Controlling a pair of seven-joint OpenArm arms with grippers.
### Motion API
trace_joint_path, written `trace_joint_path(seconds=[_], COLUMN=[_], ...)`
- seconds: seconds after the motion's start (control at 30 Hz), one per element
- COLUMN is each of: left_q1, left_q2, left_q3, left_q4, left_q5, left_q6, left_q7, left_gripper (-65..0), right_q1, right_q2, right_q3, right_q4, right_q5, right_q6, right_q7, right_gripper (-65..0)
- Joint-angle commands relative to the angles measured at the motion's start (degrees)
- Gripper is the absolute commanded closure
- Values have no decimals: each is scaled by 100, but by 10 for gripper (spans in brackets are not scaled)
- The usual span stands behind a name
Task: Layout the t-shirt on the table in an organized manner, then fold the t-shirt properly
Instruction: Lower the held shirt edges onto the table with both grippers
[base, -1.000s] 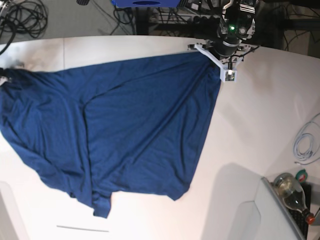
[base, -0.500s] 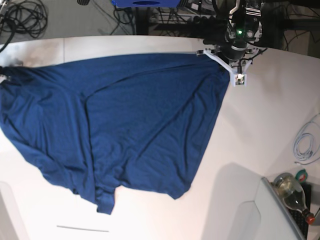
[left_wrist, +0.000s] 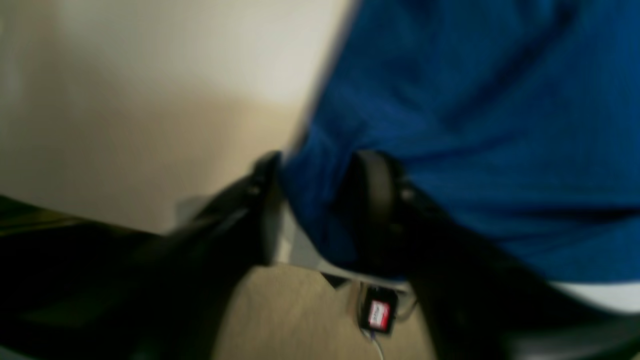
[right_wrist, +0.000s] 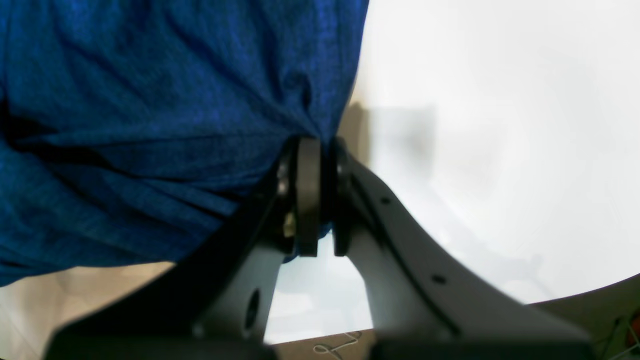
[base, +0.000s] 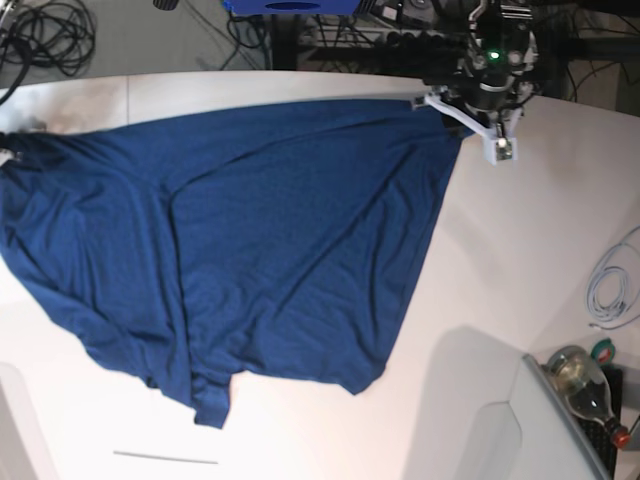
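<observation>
Left end effector (left_wrist: 315, 200) parted, right end effector (right_wrist: 317, 200) clamped

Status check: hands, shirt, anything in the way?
Left hand jaws apart, shirt corner between them. Right hand shut on shirt edge. Shirt spread on table, wrinkled, not yet folded. Nothing on the cloth.

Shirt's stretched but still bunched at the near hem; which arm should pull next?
Probably right. The right gripper is clamped on the t-shirt edge, while the left gripper shows parted fingers around its corner, apparently letting go.
</observation>
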Motion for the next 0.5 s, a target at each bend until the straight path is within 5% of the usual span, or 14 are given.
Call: trace_joint_path(seconds=[0.0, 0.2, 0.27, 0.37, 0.47], left_q1=[97, 369, 255, -395, -993], left_q2=[-26, 326, 466, 519, 528], left_q3=[-81, -415, -204, 412, 877], left_q4=[223, 1252, 1349, 1085, 601], left_q5=[24, 24, 16, -125, -151], left_q6=[17, -10, -10, -10, 8], left_q7=[-63, -72, -98, -63, -98], left_gripper=[-321, -359, -288, -41, 0], right_q1=[29, 29, 29, 29, 29], right_q2=[158, 158, 150, 141, 123], right_q3=[23, 31, 58, 67, 75], right_q4=[72, 72, 72, 72, 81], right_q5=[-34, -34, -34, -26, -26], right_q6=[-40, -40, -40, -40, -40], right_q7=[-7, -7, -7, -7, -7], right_gripper=[0, 0, 0, -3, -20])
